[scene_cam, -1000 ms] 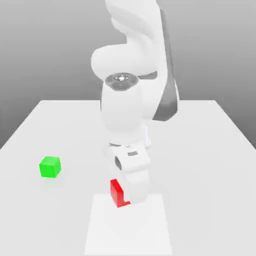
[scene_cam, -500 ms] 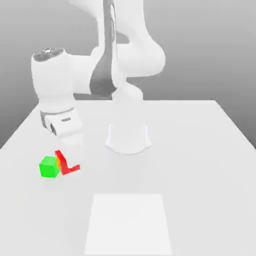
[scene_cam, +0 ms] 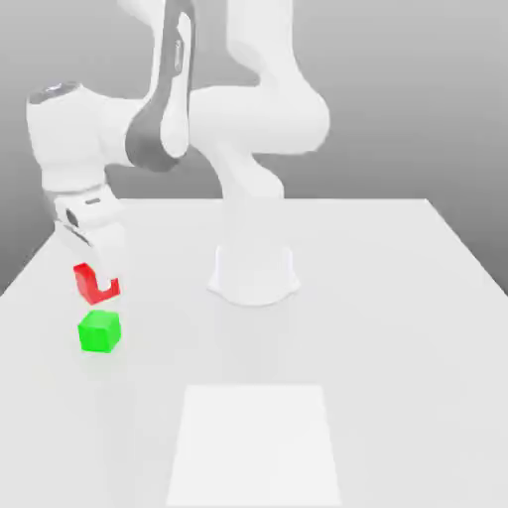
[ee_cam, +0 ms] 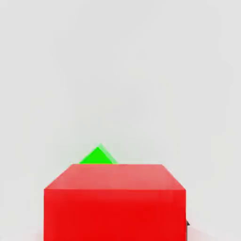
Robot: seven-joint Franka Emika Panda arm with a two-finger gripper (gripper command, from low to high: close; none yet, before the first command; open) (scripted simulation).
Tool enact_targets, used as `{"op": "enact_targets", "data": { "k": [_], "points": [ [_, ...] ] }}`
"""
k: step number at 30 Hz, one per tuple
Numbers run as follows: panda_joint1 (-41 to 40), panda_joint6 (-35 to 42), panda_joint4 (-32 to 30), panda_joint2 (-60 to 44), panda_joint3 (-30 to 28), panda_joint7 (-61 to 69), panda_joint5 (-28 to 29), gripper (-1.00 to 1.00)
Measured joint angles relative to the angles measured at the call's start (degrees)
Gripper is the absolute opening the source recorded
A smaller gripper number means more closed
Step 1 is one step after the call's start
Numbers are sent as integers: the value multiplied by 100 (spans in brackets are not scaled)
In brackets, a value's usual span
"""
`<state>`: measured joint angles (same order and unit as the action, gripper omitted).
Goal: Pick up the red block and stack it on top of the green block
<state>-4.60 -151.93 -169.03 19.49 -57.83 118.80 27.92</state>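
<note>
Hanging near the table's [scene_cam: 397, 298] edge at the exterior view's left, the gripper [scene_cam: 96, 283] is clamping the red block [scene_cam: 95, 284] narrowly between its fingers, carrying it clear of the surface so it can be set down from above. Just beneath it, apart from it, the green block [scene_cam: 99, 331] is sitting on the table. From the hand view the green block [ee_cam: 98, 156] is peeking past the red block [ee_cam: 115, 202], so alignment probably is not yet exact.

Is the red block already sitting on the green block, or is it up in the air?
In the air. The red block hangs in the end effector, a gap above the green block.
</note>
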Motion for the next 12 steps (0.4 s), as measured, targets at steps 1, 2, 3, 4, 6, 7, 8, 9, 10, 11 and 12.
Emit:
{"op": "enact_targets", "data": {
  "k": [1, 2, 3, 4, 6, 7, 8, 9, 10, 11, 12],
  "points": [
    [145, -97, 0, -94, -114, 79, -116, -100],
    [287, -201, -1, -194, -227, 157, -232, -100],
    [429, -312, -4, -299, -342, 236, -348, -100],
    [570, -430, -7, -410, -457, 314, -463, -100],
    [857, -683, -19, -649, -694, 473, -698, -100],
    [1005, -818, -27, -777, -816, 557, -821, -100],
    [1159, -957, -37, -912, -942, 647, -953, -100],
    [1316, -1102, -49, -1057, -1066, 750, -1105, -100],
    [1494, -1250, -64, -1208, -1205, 865, -1274, -100],
    [1693, -1403, -81, -1371, -1352, 1014, -1493, -100],
    [1889, -1560, -101, -1558, -1458, 1250, -1839, -100]
  ]
}}
